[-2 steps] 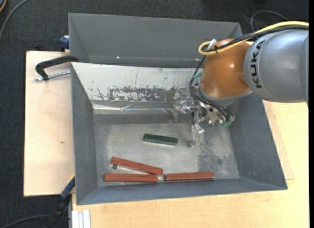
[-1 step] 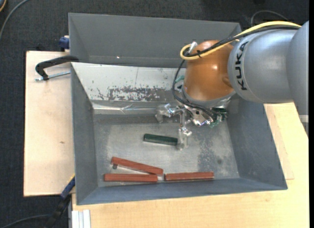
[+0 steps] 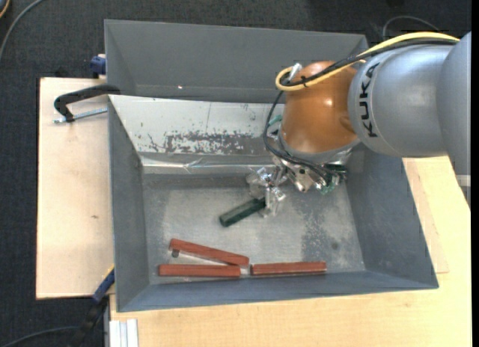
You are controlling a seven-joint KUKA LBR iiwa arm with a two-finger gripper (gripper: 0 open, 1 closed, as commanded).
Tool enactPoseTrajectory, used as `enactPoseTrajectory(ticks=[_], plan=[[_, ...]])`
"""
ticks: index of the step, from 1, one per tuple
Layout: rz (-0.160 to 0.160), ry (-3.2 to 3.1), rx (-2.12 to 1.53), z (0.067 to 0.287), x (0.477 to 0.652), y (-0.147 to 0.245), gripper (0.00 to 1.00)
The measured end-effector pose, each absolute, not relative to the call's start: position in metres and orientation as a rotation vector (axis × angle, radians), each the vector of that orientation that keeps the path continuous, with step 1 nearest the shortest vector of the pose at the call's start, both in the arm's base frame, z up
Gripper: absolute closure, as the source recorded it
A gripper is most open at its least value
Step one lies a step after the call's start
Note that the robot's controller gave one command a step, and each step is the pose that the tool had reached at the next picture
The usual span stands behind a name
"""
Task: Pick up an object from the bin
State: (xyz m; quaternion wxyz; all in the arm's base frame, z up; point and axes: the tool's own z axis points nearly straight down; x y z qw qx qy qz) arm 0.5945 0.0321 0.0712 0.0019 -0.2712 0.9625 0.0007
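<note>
So the arm comes in from the right with that orange cover on the wrist, and the hand is down low over the middle of the grey metal bin, a bit toward the back wall. Right at its tip is a dark green stick-shaped thing, maybe a marker or a small tool. It lies slanted on the bin floor, with the upper right end tucked right up against the hand and the lower left end pointing out toward the open floor. Honestly I can't tell if the hand is spread or pinched on it, because the metal bits there are too jumbled to read.

Well apart from that, along the front wall, there are three red-brown bars. One long one and another sit nearly end to end, and a third lies at a slight angle just behind the left one, touching it near its right end.
</note>
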Motion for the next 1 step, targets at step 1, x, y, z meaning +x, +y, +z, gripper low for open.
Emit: enactPoseTrajectory(ticks=[1], plan=[[-0.001, 2.995, -0.894, 0.2090, 0.5830, 0.0671, 1.00]])
